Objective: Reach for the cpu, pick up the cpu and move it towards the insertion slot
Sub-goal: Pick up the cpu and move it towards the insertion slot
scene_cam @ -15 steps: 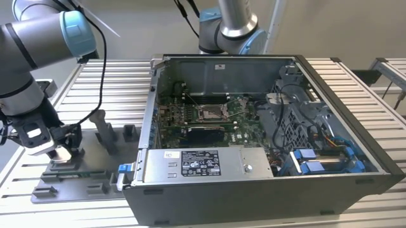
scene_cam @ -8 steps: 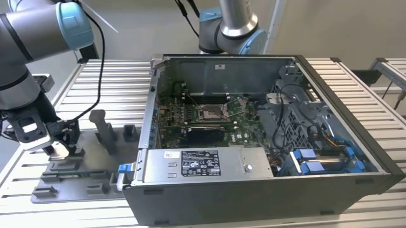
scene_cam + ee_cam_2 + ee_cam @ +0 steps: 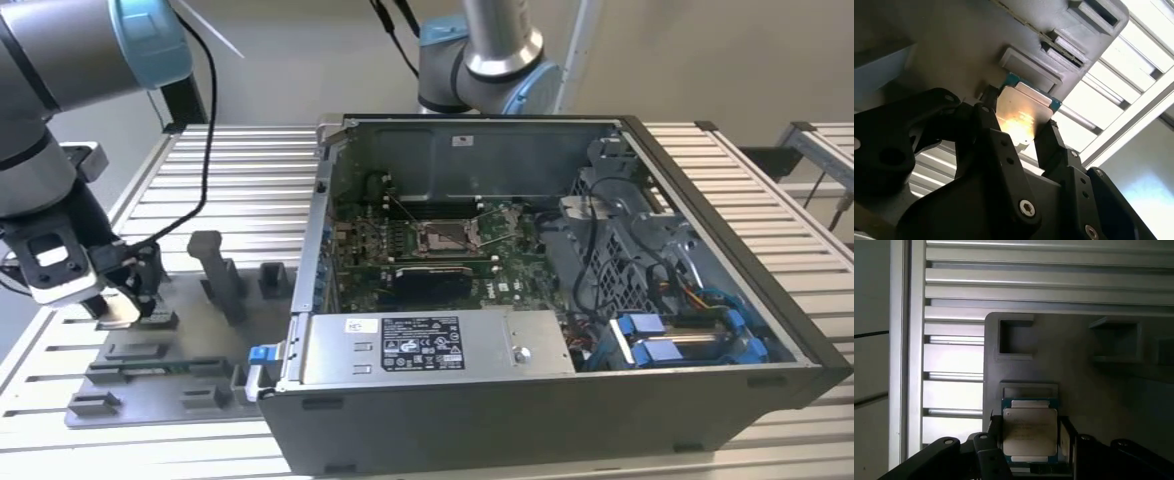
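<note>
Ribbed aluminium slats are forming the table [image 3: 747, 190], running pale and bright under everything in the exterior view and showing as light bars in both wrist views. A grey fixture plate [image 3: 147, 365] is lying on the slats directly under the gripper [image 3: 123, 305], its rectangular recesses and raised blocks spreading out around it. The arm [image 3: 40, 150] is reaching down over this plate, at the exterior view's left.

The gripper is clamping the cpu [image 3: 1030, 432] from two sides: in the second wrist view the black fingers [image 3: 988, 125] are pressing against opposite edges of the chip [image 3: 1021, 117], whose silver top is catching a glare. The cpu is sitting between the fingertips, just over the plate; whether it is resting on the plate or hanging clear of it, I cannot tell.

Well apart from the gripper, toward the exterior view's right, an open computer case [image 3: 534, 420] is lying on the table, and the insertion slot [image 3: 447, 236] is gleaming on its green board [image 3: 354, 250].
</note>
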{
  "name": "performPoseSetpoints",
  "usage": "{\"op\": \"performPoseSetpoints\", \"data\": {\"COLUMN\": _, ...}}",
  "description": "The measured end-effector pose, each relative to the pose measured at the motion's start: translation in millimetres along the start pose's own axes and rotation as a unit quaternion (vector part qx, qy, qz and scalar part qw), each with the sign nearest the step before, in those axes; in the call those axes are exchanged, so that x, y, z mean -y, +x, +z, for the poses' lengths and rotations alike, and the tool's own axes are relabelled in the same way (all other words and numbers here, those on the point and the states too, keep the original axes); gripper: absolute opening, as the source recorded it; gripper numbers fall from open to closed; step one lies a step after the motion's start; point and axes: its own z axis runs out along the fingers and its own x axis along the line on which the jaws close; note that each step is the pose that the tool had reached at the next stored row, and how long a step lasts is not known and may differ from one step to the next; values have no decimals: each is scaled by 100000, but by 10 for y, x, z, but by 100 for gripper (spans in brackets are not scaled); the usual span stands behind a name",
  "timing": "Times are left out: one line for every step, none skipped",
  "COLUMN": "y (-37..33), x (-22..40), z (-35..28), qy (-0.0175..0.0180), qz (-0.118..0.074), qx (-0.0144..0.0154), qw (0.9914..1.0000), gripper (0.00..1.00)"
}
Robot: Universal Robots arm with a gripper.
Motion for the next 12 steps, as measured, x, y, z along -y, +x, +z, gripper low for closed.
{"op": "performPoseSetpoints", "data": {"y": 0, "x": -2, "z": -45, "qy": -3, "qz": 3, "qx": 4, "qw": 100000, "gripper": 0}}
{"op": "performPoseSetpoints", "data": {"y": -1, "x": -3, "z": -89, "qy": -1, "qz": 8, "qx": 4, "qw": 100000, "gripper": 0}}
{"op": "performPoseSetpoints", "data": {"y": 0, "x": -5, "z": -134, "qy": 3, "qz": 12, "qx": -4, "qw": 100000, "gripper": 0}}
{"op": "performPoseSetpoints", "data": {"y": -1, "x": -7, "z": -181, "qy": -3, "qz": 17, "qx": 5, "qw": 100000, "gripper": 0}}
{"op": "performPoseSetpoints", "data": {"y": -1, "x": -8, "z": -224, "qy": -5, "qz": 18, "qx": 7, "qw": 100000, "gripper": 0}}
{"op": "performPoseSetpoints", "data": {"y": -1, "x": -10, "z": -272, "qy": 0, "qz": 15, "qx": 2, "qw": 100000, "gripper": 0}}
{"op": "performPoseSetpoints", "data": {"y": -1, "x": -12, "z": -316, "qy": 0, "qz": 17, "qx": 1, "qw": 100000, "gripper": 0}}
{"op": "performPoseSetpoints", "data": {"y": -2, "x": -13, "z": -361, "qy": -2, "qz": 16, "qx": 3, "qw": 100000, "gripper": 0}}
{"op": "performPoseSetpoints", "data": {"y": -3, "x": -14, "z": -409, "qy": 4, "qz": 7, "qx": -3, "qw": 100000, "gripper": 0}}
{"op": "performPoseSetpoints", "data": {"y": -3, "x": -16, "z": -453, "qy": -4, "qz": 8, "qx": 6, "qw": 100000, "gripper": 0}}
{"op": "performPoseSetpoints", "data": {"y": -3, "x": -18, "z": -497, "qy": -4, "qz": 7, "qx": 7, "qw": 100000, "gripper": 0}}
{"op": "performPoseSetpoints", "data": {"y": -3, "x": -19, "z": -545, "qy": 2, "qz": 10, "qx": 0, "qw": 100000, "gripper": 0}}
